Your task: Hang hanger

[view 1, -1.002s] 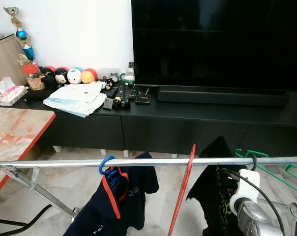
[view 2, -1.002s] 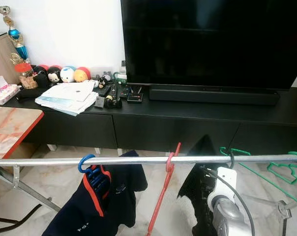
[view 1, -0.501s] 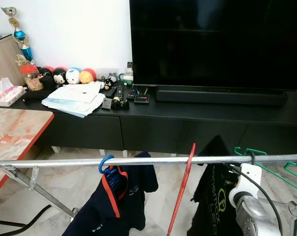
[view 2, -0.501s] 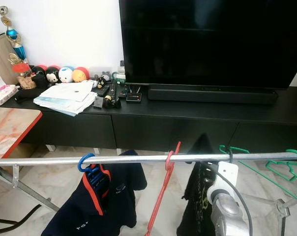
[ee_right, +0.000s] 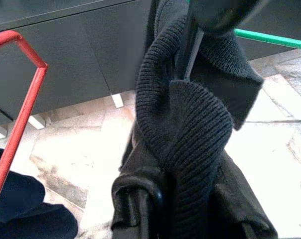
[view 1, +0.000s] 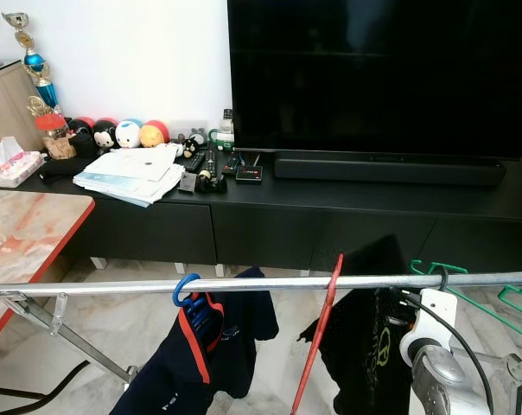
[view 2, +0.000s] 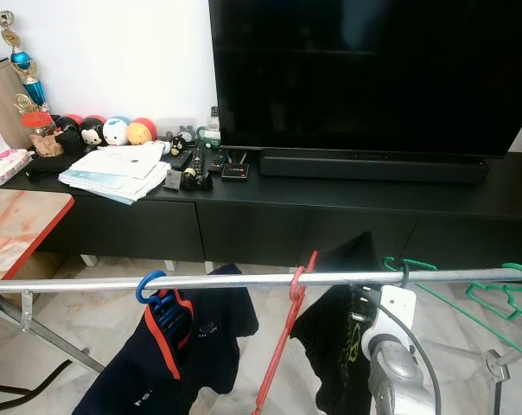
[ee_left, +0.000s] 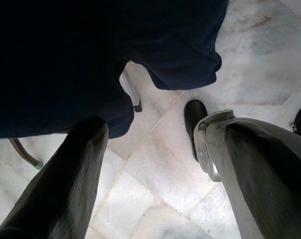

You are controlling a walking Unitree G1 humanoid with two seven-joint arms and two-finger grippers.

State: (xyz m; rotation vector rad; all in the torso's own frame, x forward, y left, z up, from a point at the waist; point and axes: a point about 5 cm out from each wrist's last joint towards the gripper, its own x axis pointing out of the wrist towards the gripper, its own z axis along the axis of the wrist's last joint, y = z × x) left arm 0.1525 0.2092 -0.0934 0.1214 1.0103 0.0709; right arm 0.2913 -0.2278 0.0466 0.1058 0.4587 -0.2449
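A metal rail [view 1: 114, 286] runs across in front of me. On it hang a blue hanger [view 1: 185, 290] with a navy and red shirt [view 1: 200, 354], a bare red hanger [view 1: 317, 341] and a black shirt [view 1: 365, 328] with green print, its dark hanger hook [view 1: 441, 277] over the rail. My right gripper [ee_right: 185, 149] is shut on that hanger's neck, with the ribbed black collar [ee_right: 190, 119] bunched between the fingers. Its silver arm and white wrist [view 1: 427, 333] rise from the lower right. My left gripper [ee_left: 155, 164] hangs open below the navy cloth, pointing at the floor.
Green hangers [view 1: 494, 303] hang at the rail's right end. Behind stands a low black cabinet [view 1: 270, 225] with a large TV [view 1: 373, 78], papers, remotes and plush toys. A red-edged marble table [view 1: 28, 233] is at the left. The rack's leg [view 1: 71, 337] slants across the floor.
The black shirt has swung and spread left toward the red hanger, now showing its green print. The right wrist has risen slightly. The rail and the other hangers stay put.
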